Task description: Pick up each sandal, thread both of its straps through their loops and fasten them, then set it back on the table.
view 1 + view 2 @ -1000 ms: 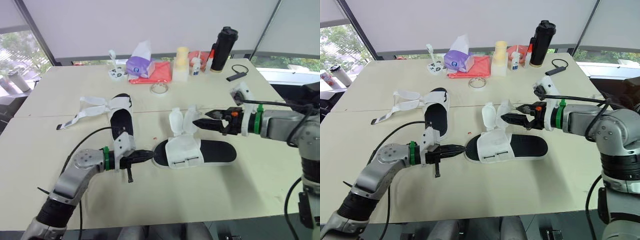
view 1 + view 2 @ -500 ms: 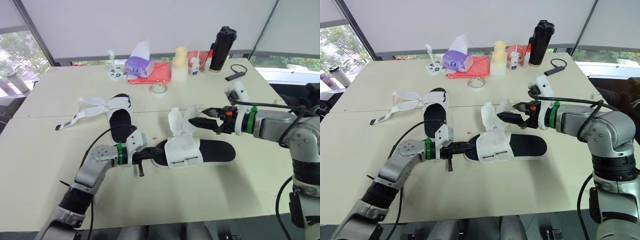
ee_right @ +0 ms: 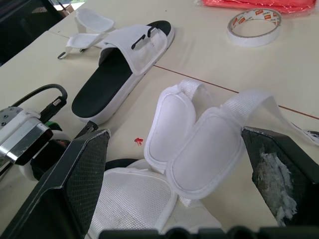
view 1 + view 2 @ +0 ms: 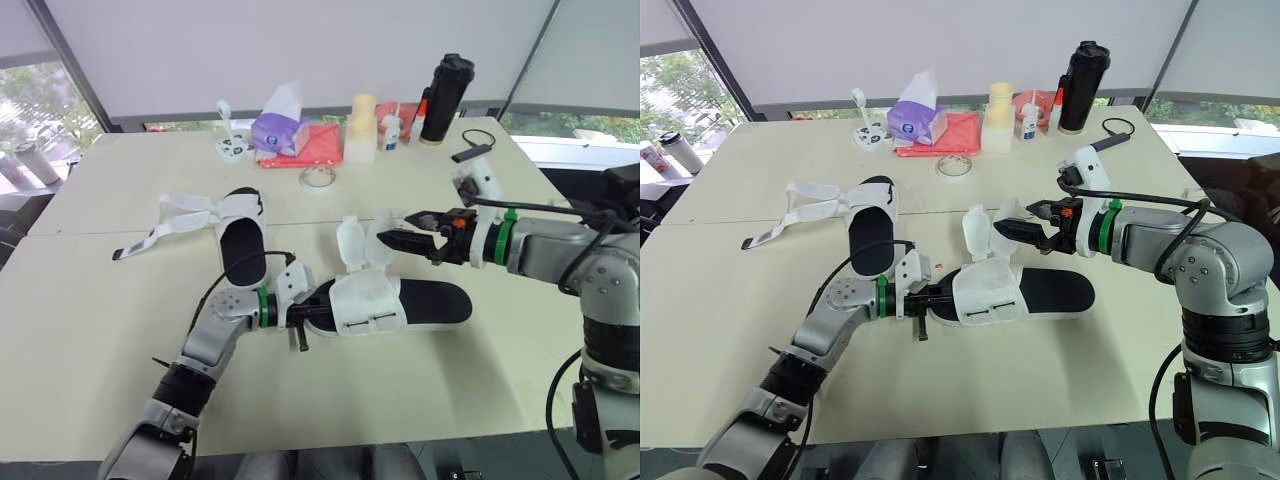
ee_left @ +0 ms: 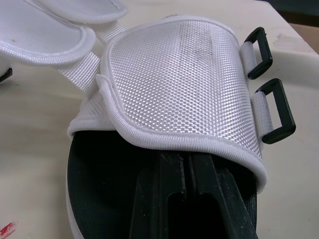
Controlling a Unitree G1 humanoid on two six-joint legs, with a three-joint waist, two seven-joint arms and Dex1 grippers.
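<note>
My left gripper (image 4: 306,311) has its fingers (image 5: 159,199) pressed together and tucked under the white mesh upper at the toe of the near sandal (image 4: 420,302), which lies mid-table (image 4: 450,400). My right gripper (image 4: 389,241) is spread wide just beside that sandal's two unfastened straps (image 4: 360,240), which stand upright. The other sandal (image 4: 240,245) lies further back to the left, its straps loose.
</note>
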